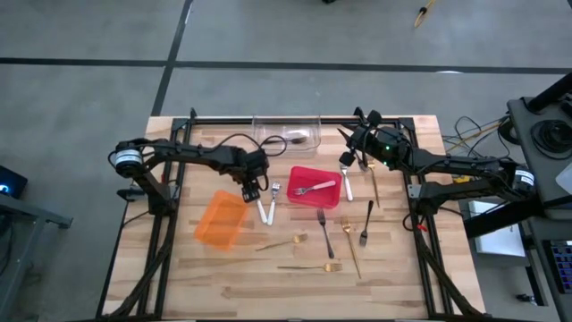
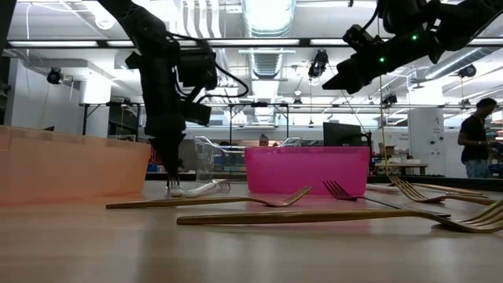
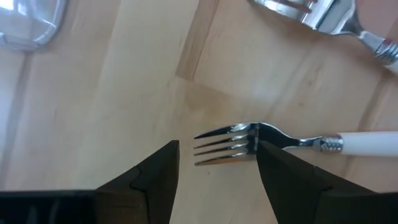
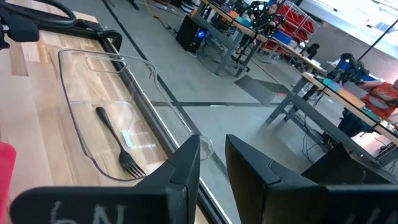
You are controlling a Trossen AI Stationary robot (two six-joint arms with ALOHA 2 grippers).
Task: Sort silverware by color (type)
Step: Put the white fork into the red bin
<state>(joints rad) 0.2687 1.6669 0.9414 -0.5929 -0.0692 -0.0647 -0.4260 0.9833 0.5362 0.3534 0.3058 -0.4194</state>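
Note:
My left gripper points down at the table between the orange bin and the red bin. It is open, one finger on each side of the tines of a silver fork with a white handle, which lies flat on the wood. A second white-handled fork lies beside it. The red bin holds one silver fork. The clear bin holds a dark fork. My right gripper hangs level above the table's far right, its fingers a narrow gap apart and nothing between them. My left gripper comes from above, its fingers across the fork's head. One finger stands right at the fork's neck and hides part of it. I cannot tell whether it touches the fork. The fork lies flat on the table.
Loose silverware lies on the near right of the table: two black forks and several gold ones. Another silver piece and a gold one lie under my right arm. A person stands far behind.

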